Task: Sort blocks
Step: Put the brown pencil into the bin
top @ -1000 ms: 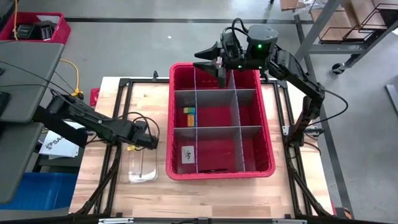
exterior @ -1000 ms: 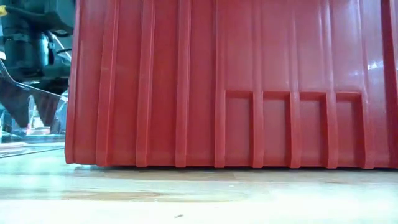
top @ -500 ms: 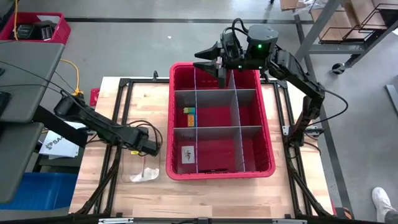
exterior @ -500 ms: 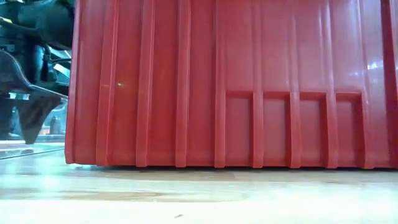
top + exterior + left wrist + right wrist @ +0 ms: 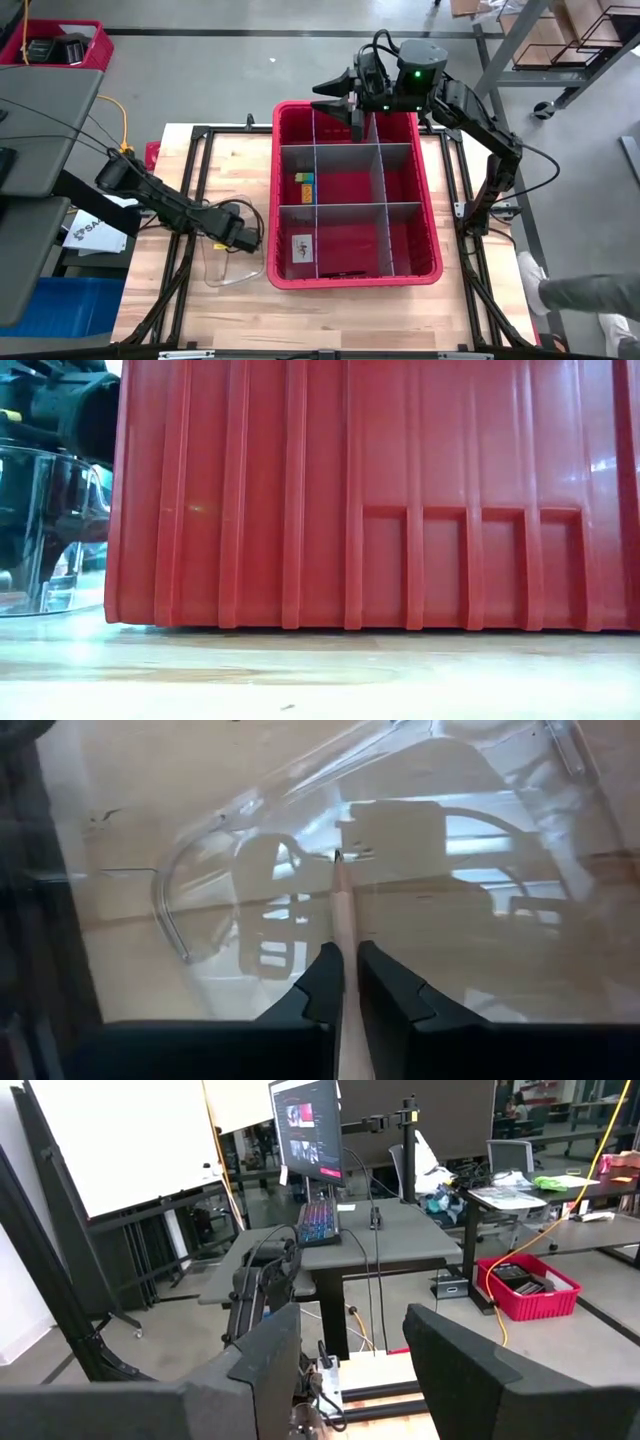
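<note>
Now left end effector [image 5: 344,982] pinched together on a thin pencil over a clear container [image 5: 232,268], just beside the bin [image 5: 430,230]. Right end effector [image 5: 340,98] apart, empty, over the bin's far edge. Blocks [image 5: 304,184] in a middle compartment: light, rigid, slick; best pinched across flat sides.

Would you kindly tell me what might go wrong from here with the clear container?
The left gripper pinches only a thin pencil over the clear container, so it may slip or twist out when lifted. The container sits close beside the red bin, so a swing could knock the bin's wall. The right gripper, open over the bin's far end, might crowd a pour.
</note>
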Robot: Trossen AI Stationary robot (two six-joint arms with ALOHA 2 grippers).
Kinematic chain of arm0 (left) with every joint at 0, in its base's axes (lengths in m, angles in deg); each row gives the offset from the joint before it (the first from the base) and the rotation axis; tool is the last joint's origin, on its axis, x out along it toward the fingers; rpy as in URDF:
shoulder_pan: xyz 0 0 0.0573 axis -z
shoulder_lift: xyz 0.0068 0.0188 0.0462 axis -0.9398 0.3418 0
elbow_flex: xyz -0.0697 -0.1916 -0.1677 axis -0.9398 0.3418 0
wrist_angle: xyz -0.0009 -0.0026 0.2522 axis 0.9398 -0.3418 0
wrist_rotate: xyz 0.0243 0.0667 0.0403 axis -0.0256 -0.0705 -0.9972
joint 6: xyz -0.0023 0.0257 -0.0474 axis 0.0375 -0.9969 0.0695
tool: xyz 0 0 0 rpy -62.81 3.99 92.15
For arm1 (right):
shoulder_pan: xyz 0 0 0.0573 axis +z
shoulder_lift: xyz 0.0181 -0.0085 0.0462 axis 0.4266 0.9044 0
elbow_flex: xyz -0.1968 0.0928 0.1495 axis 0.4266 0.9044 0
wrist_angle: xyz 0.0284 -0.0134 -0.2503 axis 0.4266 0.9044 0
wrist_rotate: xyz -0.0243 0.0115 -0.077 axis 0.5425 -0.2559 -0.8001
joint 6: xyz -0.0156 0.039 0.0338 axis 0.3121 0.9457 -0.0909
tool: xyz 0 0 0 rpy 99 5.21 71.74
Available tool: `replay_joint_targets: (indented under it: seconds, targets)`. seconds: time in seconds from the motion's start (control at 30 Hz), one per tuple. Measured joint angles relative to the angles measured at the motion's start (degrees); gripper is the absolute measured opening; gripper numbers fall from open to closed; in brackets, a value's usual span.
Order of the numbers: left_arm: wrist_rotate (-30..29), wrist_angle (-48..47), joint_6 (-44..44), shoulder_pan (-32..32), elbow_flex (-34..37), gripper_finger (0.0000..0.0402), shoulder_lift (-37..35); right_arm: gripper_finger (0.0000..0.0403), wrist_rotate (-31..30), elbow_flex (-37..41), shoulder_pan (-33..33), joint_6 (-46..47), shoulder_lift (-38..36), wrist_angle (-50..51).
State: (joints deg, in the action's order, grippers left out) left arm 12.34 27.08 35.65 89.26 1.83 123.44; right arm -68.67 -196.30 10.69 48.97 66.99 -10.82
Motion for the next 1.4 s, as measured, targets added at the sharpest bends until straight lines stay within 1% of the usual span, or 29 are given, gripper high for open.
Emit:
replay_joint_targets:
  seconds: [0.1,0.23,0.4,0.5,0.57,0.63,0.7,0.77,0.83,0.93,1.0,1.13,1.23,1.33,1.4]
  targets:
    - [0.35,-2.41,-0.11,0.13,-1.32,0.001,-1.16,0.0177,0.1,0.0,0.01,-0.37,0.0,-0.16]
    - [-0.94,-6.15,-0.08,0.19,-3.29,0.0005,-6.2,0.0177,0.42,0.0,0.07,-1.09,0.0,-0.22]
    - [-4.77,-10.93,-2.1,0.17,-6.82,0.0001,-14.37,0.0177,0.56,0.0,0.11,-2.67,-0.25,-0.23]
    - [-8.46,-12.56,-3.93,0.17,-8.71,0.0001,-19.29,0.0177,0.66,0.0,0.11,-3.6,-1.01,-0.34]
    - [-9.8,-13.0,-4.62,-0.18,-8.84,0.0001,-22.24,0.0177,0.66,0.0,0.11,-3.63,-1.58,-0.34]
    - [-9.37,-13.01,-4.67,-0.7,-8.21,0.0001,-23.79,0.0177,0.66,-0.04,0.08,-3.5,-1.91,-0.37]
    - [-8.6,-12.37,-4.54,-1.23,-7.18,0.0,-24.45,0.0177,0.66,-0.04,0.07,-3.5,-1.92,-0.32]
    - [-7.66,-9.04,-4.17,-1.25,-5.52,0.0005,-24.26,0.0177,0.65,-0.02,0.12,-3.48,-1.92,-0.18]
    - [-5.04,-4.33,-3.82,-1.25,-2.87,0.0018,-23.29,0.0177,0.64,-0.02,0.38,-3.48,-1.92,-0.1]
    - [-0.72,1.57,-1.51,-1.14,0.45,0.0051,-21.42,0.0177,0.64,-0.02,0.53,-3.48,-1.92,0.22]
    - [0.84,2.08,-1.05,-0.79,1.61,0.0078,-19.74,0.0177,0.62,-0.02,0.74,-3.48,-1.92,0.56]
    - [1.68,2.04,0.89,-0.66,3.21,0.0139,-17.06,0.0177,0.62,-0.02,0.74,-3.48,-1.92,0.5]
    - [3.95,3.24,2.01,-0.66,4.23,0.0181,-15.47,0.0177,0.62,-0.02,0.76,-3.48,-1.92,0.82]
    - [5.47,5.04,2.87,-0.66,4.91,0.0214,-13.82,0.0177,0.59,-0.02,0.74,-3.48,-1.92,0.85]
    - [5.48,5.1,3.94,-0.69,4.96,0.0227,-12.1,0.0177,0.59,-0.02,0.74,-3.48,-1.92,0.88]
